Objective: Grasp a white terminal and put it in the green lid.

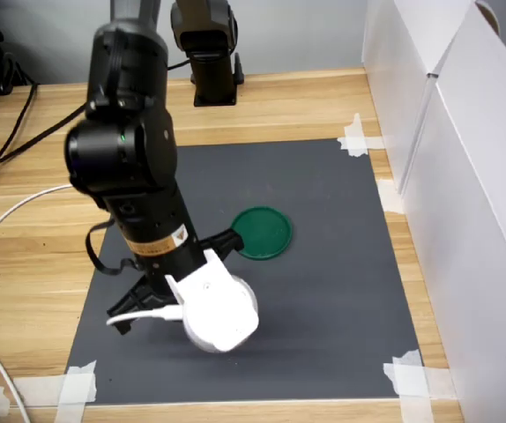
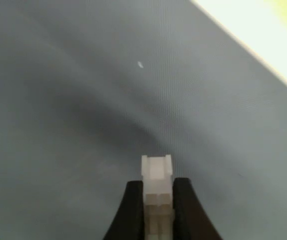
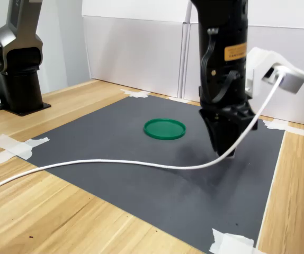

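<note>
In the wrist view my gripper (image 2: 157, 189) is shut on the white terminal (image 2: 157, 172), a small ridged block whose tip sticks out past the two black fingers (image 2: 132, 202), just above the dark mat. The green lid (image 3: 164, 128) lies flat on the mat, to the left of the gripper (image 3: 229, 152) in the second exterior view and apart from it. The first exterior view shows the green lid (image 1: 262, 233) just up and right of the arm's lower end. There the white camera housing (image 1: 216, 310) hides the fingertips and the terminal.
A white cable (image 3: 115, 162) loops from the wrist across the dark mat (image 1: 323, 291). White tape strips (image 1: 412, 374) hold the mat's corners. White panels (image 1: 465, 176) stand along the first exterior view's right. A second black arm's base (image 3: 17, 79) stands on the wooden table.
</note>
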Action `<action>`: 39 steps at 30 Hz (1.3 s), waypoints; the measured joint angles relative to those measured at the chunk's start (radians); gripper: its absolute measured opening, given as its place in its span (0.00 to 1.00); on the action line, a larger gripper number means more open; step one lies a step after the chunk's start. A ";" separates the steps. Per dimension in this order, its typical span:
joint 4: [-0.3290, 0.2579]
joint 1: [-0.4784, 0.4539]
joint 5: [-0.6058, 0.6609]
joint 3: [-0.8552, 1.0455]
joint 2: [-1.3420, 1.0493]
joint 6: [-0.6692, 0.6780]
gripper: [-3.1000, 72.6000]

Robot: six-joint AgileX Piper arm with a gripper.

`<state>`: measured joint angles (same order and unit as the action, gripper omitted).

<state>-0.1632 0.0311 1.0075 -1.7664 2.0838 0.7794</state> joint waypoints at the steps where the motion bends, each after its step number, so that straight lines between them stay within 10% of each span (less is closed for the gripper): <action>1: -0.013 0.000 0.007 0.000 -0.020 0.009 0.16; 18: -0.040 0.002 -0.017 0.398 -0.344 0.176 0.16; 39: 0.099 0.233 -0.110 0.585 -0.394 0.106 0.16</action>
<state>-0.0642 0.2643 0.8974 -1.1812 1.6900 0.8853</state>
